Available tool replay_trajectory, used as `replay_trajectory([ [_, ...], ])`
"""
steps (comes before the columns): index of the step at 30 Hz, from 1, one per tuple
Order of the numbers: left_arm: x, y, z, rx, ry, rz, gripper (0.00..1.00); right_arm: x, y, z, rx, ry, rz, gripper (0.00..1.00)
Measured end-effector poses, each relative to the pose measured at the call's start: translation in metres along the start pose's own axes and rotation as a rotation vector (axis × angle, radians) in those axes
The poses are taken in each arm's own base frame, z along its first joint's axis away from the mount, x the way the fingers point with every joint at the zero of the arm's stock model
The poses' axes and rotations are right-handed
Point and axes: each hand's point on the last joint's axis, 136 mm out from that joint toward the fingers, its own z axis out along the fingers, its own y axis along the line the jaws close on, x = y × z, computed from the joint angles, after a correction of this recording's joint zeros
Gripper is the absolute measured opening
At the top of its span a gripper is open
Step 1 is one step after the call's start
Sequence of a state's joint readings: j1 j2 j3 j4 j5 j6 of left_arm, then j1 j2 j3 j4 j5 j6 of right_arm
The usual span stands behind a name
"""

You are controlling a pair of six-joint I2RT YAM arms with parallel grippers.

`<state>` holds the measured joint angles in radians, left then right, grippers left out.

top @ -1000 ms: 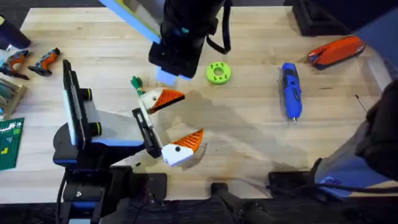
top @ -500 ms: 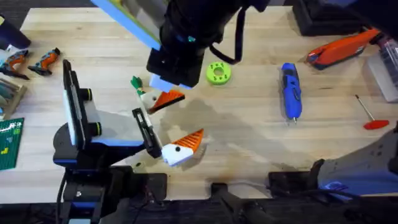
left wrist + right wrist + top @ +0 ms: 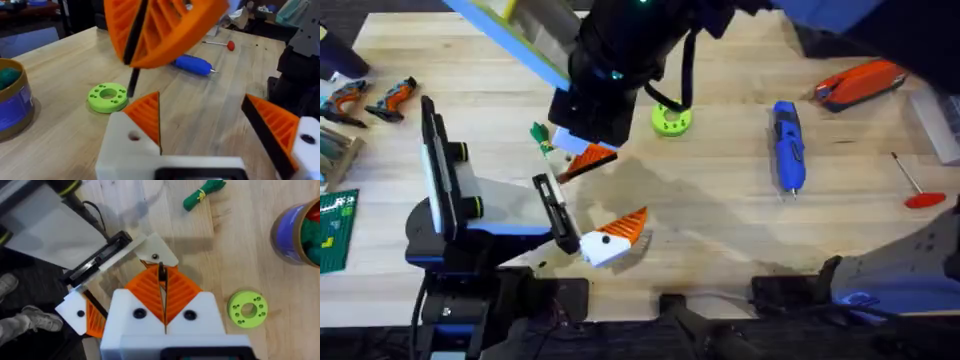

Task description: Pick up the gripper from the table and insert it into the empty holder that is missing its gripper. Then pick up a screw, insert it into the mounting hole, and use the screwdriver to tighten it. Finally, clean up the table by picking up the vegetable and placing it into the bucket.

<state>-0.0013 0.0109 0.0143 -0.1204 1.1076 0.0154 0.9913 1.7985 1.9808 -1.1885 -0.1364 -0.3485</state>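
Since the earlier frame, the right claw [image 3: 163, 302] has shifted slightly left over the holder [image 3: 156, 250], its orange pads pressed narrow on a screw. Left claw [image 3: 205, 125] stands wide. On the tabletop [image 3: 720, 210], the vegetable [image 3: 539, 134] lies at 9 o'clock from the holder; the screwdriver [image 3: 788, 147] lies at 3 o'clock.

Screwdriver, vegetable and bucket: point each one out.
screwdriver [image 3: 788, 146], overhead view, middle of its blue body.
vegetable [image 3: 204, 192], right wrist view, its green middle.
bucket [image 3: 14, 107], left wrist view, its blue wall.
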Motion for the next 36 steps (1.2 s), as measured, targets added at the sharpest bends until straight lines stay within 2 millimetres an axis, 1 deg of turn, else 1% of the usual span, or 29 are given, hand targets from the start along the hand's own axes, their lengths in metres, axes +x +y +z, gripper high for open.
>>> replay_trajectory([
  [14,0.0,0.0,0.0,0.0,0.0,0.0,0.985,0.0,0.0,0.002,-0.002,0.004,0.019,0.006],
  [20,0.0,0.0,0.0,0.0,0.0,0.0,0.985,0.001,0.004,0.011,-0.014,0.026,0.025,0.006],
  [24,0.0,0.0,0.0,0.0,0.0,0.0,0.985,0.007,0.008,0.018,-0.03,0.061,0.026,0.006],
  [36,0.0,0.0,0.0,0.0,0.0,0.0,0.985,0.007,0.008,0.02,-0.024,0.067,0.025,0.006],
])
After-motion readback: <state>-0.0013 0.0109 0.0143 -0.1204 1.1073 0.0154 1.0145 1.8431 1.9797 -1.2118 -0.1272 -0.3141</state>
